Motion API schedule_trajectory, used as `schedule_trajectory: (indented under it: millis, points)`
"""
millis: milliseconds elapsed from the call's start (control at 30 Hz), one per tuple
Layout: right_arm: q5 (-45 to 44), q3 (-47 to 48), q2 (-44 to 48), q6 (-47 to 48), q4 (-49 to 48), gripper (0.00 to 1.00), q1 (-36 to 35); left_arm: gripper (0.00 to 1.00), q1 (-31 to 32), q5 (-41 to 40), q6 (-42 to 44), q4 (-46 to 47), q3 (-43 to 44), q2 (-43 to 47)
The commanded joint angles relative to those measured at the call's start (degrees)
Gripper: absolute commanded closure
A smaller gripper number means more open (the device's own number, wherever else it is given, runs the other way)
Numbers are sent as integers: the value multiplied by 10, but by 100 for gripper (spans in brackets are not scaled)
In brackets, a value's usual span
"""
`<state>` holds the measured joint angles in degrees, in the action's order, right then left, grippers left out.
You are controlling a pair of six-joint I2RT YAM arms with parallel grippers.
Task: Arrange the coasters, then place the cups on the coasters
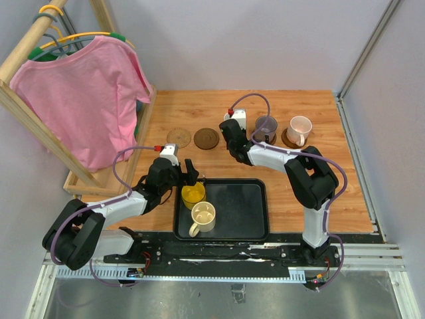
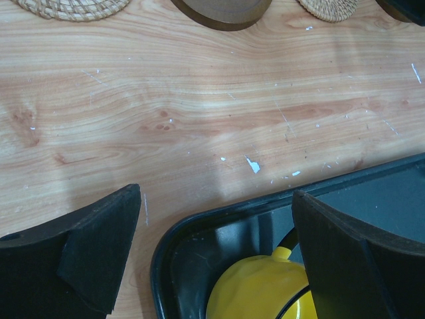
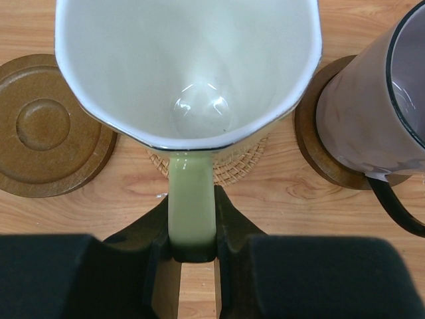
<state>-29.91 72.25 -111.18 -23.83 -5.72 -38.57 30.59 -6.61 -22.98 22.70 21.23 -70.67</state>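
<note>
Right claw [image 3: 192, 251] is closed narrow on the pale green handle of the whitish-green glossy cup [image 3: 186, 60], with nothing else in the grip. The cup sits directly over the tan woven round coaster [image 3: 242, 163]; I can't tell from the wrist view whether its base is touching or just above. The bare dark brown disc coaster [image 3: 46, 126] is just to its left, and the greyish-purple cup [image 3: 372, 113] on its own dark brown coaster [image 3: 312, 146] is just to its right. The pale pink cup [image 1: 300, 126] is also seated on a coaster. Left claw [image 2: 216, 222] is spread fully and holds nothing, hanging over the far left corner of the black rectangular tray [image 2: 192, 236] above the yellow cup [image 2: 259, 292]. The cream cup [image 1: 203, 214] is in the same tray. Handling call: the cups look rigid, smooth-glazed and empty, so probably light but slick and chip-prone. A pinch on the handle alone can let the body pivot, so grip low on the handle near the wall and set down gently. Clearance to the purple cup is tight. The coaster is thin and looks light, so it may skate on the wooden worktop [image 2: 199, 100] if nudged sideways. For the yellow cup, the handle seems to face the right-hand pad; take that or the rim wall.
</note>
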Motion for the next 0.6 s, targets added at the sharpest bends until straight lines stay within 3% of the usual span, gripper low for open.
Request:
schedule_trajectory:
  millis: [0, 400, 567]
  points:
    - [-15, -5, 7, -13, -40, 99, 6, 0, 5, -6, 1, 8, 7, -4]
    - [-10, -24, 3, -27, -40, 99, 6, 0, 6, -6, -2, 5, 5, 0]
    - [-4, -38, 11, -38, -40, 80, 5, 0, 5, -6, -3, 4, 4, 1]
